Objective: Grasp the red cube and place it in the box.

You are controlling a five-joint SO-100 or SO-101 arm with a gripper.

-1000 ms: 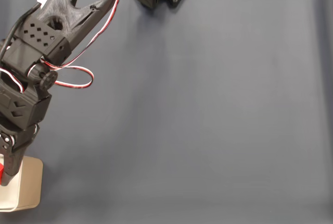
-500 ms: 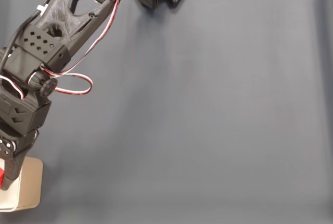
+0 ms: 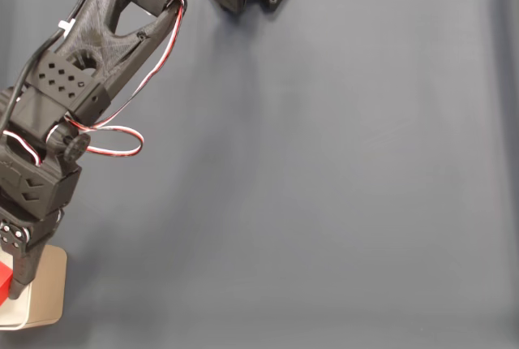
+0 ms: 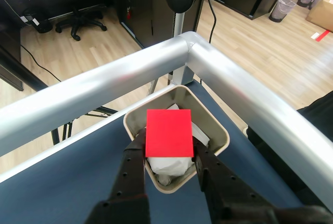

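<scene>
Red is what fills the middle of your wrist view: the red cube (image 4: 168,133) sits clamped between the two fingers of the gripper (image 4: 169,153), held directly over the open mouth of the box (image 4: 216,125). From that angle the cube hangs above the white lining inside the box, not yet resting on it, with the beige rim showing on all sides around it. In the fixed view you see only a sliver of the red cube (image 3: 4,281) at the left edge, beside the dark fingertip, over the near corner of the box (image 3: 47,292).

Compared with a second ago, your arm (image 3: 77,81) has drawn a little away from the left edge of the fixed view, and the wrist has shifted with it, so the cube has moved further in over the box rather than its outer wall. That puts you at the release stage: the carry looks done, and opening the fingers should drop the cube inside. Watch the box's place at the corner of the blue bench (image 3: 324,170), right against the metal rail (image 4: 250,99); a nudge from a fingertip could push the light container askew
</scene>
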